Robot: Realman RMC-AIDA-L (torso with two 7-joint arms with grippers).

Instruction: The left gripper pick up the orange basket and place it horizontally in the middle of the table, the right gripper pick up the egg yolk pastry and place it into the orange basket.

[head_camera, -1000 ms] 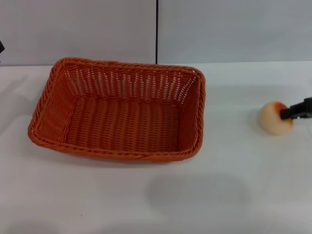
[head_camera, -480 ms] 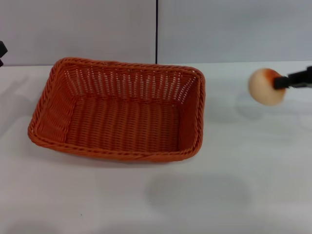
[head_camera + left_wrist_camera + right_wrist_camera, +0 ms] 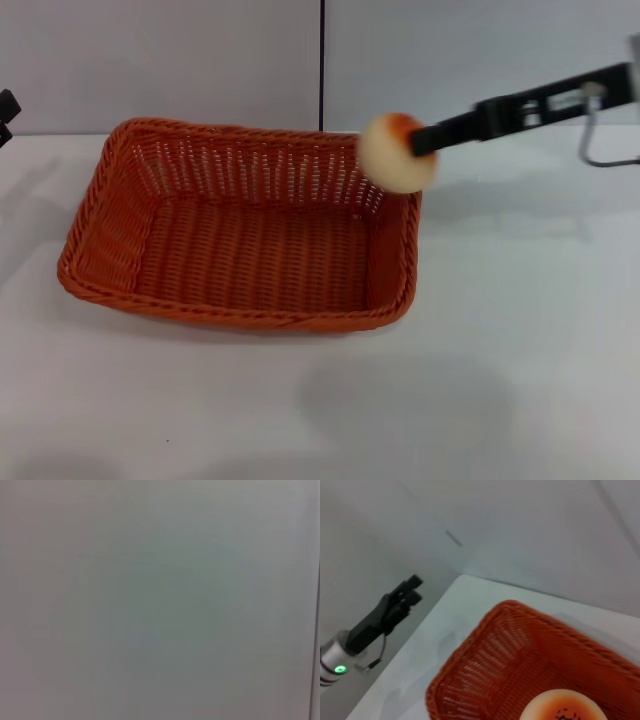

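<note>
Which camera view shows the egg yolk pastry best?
The head view: the whole egg yolk pastry shows, held by the right gripper over the orange basket rim. The right wrist view shows only its seeded top; the left wrist view shows none.

Woven wicker-style orange basket [image 3: 240, 235], matt smooth white table [image 3: 480, 380]

Black-fingered left end effector [image 3: 405, 592], silver wrist, green light; slim black right end effector [image 3: 425, 140]
</note>
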